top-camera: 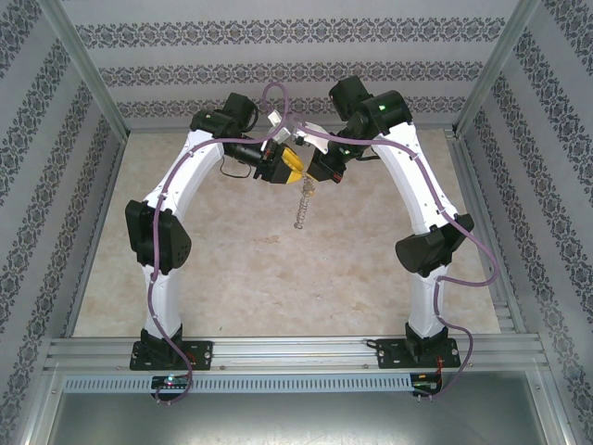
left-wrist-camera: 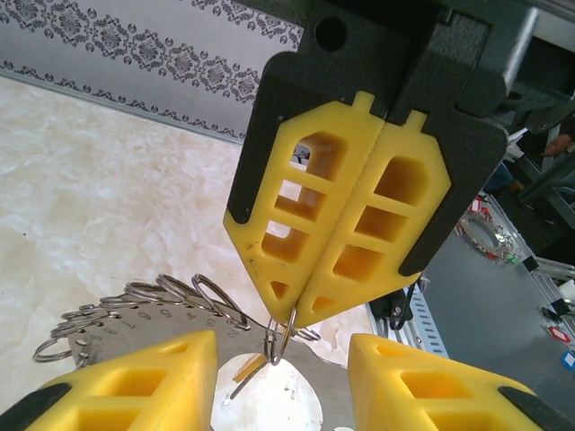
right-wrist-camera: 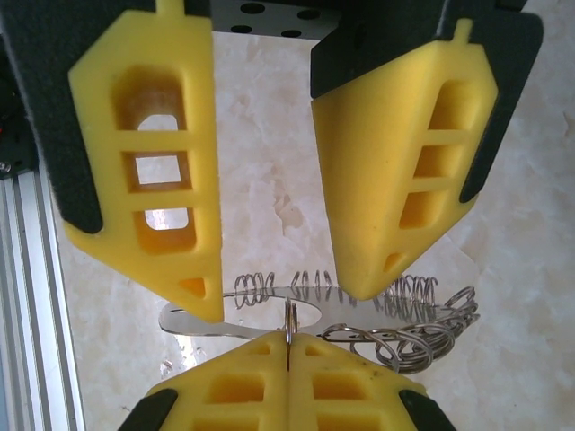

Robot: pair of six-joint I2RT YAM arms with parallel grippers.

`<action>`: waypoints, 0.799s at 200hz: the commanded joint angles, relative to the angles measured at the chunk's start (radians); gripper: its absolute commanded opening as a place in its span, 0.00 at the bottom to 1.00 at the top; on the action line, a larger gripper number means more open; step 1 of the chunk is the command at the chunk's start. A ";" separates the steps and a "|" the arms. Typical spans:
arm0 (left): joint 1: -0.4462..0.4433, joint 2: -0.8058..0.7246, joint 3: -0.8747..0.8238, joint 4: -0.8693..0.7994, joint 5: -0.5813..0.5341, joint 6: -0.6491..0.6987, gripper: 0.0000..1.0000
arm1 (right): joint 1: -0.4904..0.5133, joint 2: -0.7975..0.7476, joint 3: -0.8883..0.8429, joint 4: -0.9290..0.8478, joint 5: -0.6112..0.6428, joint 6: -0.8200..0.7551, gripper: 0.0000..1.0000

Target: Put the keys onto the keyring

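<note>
The keyring (left-wrist-camera: 126, 325) (top-camera: 303, 206) is a flat silvery hoop fringed with small wire loops. It hangs below both grippers above the table. My right gripper (right-wrist-camera: 288, 341) is shut on a small split ring (right-wrist-camera: 288, 316) at the hoop's rim; in the left wrist view its closed tips (left-wrist-camera: 295, 314) pinch that ring (left-wrist-camera: 278, 339). My left gripper (left-wrist-camera: 283, 348) stands open, one finger on each side of the hoop's hole. A tiny key (left-wrist-camera: 244, 366) with a yellow-orange head hangs just under the split ring; whether it is threaded on I cannot tell.
The beige marble-patterned tabletop (top-camera: 278, 269) lies below. Patterned walls (top-camera: 278, 65) and metal frame posts close in the back and sides. An aluminium rail (top-camera: 296, 352) runs along the near edge by the arm bases. More loose loops run along the hoop to its near end.
</note>
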 commanded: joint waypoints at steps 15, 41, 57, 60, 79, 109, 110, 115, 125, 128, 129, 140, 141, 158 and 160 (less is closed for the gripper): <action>-0.029 0.007 -0.014 0.030 -0.034 -0.002 0.46 | 0.008 -0.038 -0.012 0.053 -0.037 -0.013 0.00; -0.031 0.006 -0.015 0.052 -0.024 -0.014 0.46 | 0.002 -0.054 -0.037 0.086 -0.056 -0.002 0.00; -0.030 -0.005 -0.030 0.086 -0.008 -0.032 0.45 | -0.010 -0.073 -0.071 0.122 -0.077 0.009 0.00; -0.031 -0.010 -0.035 0.097 -0.007 -0.039 0.45 | -0.013 -0.078 -0.078 0.128 -0.081 0.011 0.00; -0.029 -0.040 -0.087 0.190 -0.006 -0.093 0.45 | -0.030 -0.106 -0.123 0.176 -0.104 0.031 0.00; -0.029 -0.065 -0.122 0.255 0.010 -0.133 0.43 | -0.063 -0.168 -0.224 0.268 -0.168 0.064 0.00; -0.030 -0.065 -0.121 0.255 0.011 -0.133 0.43 | -0.064 -0.170 -0.226 0.271 -0.170 0.065 0.00; -0.030 -0.065 -0.121 0.258 0.017 -0.133 0.42 | -0.065 -0.178 -0.239 0.285 -0.180 0.068 0.00; -0.028 -0.065 -0.119 0.262 0.020 -0.139 0.42 | -0.069 -0.191 -0.257 0.299 -0.191 0.070 0.00; -0.030 -0.065 -0.118 0.261 0.022 -0.139 0.41 | -0.069 -0.193 -0.261 0.301 -0.193 0.069 0.00; -0.029 -0.065 -0.118 0.262 0.023 -0.138 0.41 | -0.070 -0.194 -0.263 0.302 -0.194 0.070 0.00; -0.029 -0.066 -0.115 0.263 0.025 -0.139 0.41 | -0.071 -0.197 -0.265 0.302 -0.198 0.070 0.00; -0.030 -0.066 -0.115 0.263 0.025 -0.139 0.41 | -0.070 -0.197 -0.265 0.301 -0.197 0.069 0.00; -0.029 -0.068 -0.114 0.269 0.026 -0.145 0.41 | -0.070 -0.194 -0.264 0.293 -0.197 0.066 0.00; -0.029 -0.069 -0.113 0.269 0.025 -0.145 0.41 | -0.070 -0.193 -0.263 0.292 -0.195 0.066 0.00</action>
